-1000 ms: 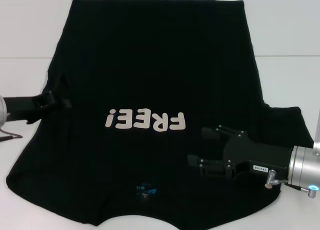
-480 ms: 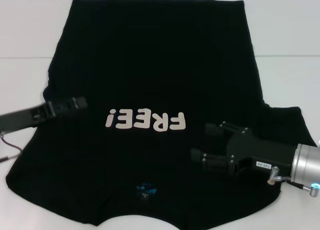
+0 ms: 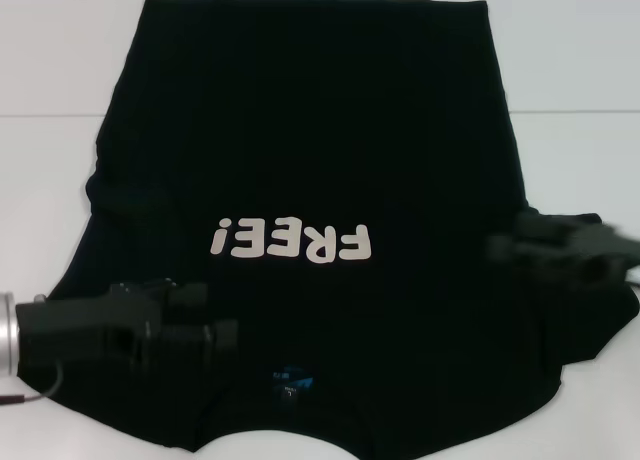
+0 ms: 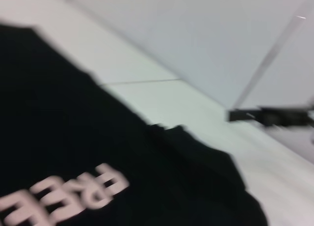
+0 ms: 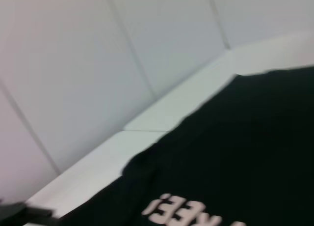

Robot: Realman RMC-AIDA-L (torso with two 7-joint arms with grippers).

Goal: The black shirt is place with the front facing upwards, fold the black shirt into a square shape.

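- Place: a bare test bench of the lab or robot-cell kind; I cannot tell more closely.
- Table (image 3: 580, 160): plain white top, a thin seam running across it.
- Walls (image 5: 73, 64): flat pale panels with narrow joints, rising straight from the table's far edge in both my wrist views.
- Goods on the bench: one shirt (image 3: 310, 160), spread flat.
- Furnishing: my own two arms, one at each side of the cloth.

black shirt (image 3: 310, 180) flat on table (image 3: 580, 70)
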